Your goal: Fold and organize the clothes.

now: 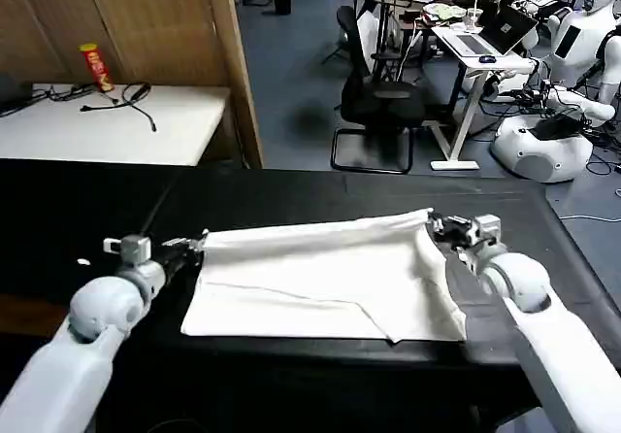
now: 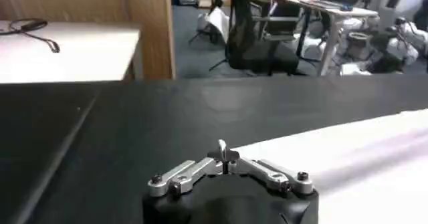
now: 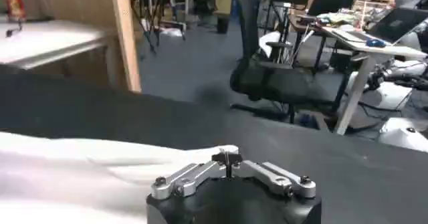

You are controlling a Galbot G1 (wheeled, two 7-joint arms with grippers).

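Note:
The clothes are one white T-shirt (image 1: pixel 320 278) lying partly folded on the black table (image 1: pixel 87 210). Its far edge is pulled taut and raised between my two grippers. My left gripper (image 1: pixel 199 242) is shut on the far left corner, and in the left wrist view the cloth (image 2: pixel 361 158) runs away from the closed fingertips of that gripper (image 2: pixel 223 150). On the far right corner my right gripper (image 1: pixel 433 223) is shut. In the right wrist view the white fabric (image 3: pixel 80 172) reaches up to that gripper (image 3: pixel 227 157). No print shows on the shirt.
A white side table (image 1: pixel 175 122) with a red can (image 1: pixel 95 67) and cables stands behind at the left, next to a wooden partition (image 1: pixel 238 64). An office chair (image 1: pixel 378 103) and desks stand beyond the table's far edge. Bare black tabletop surrounds the shirt.

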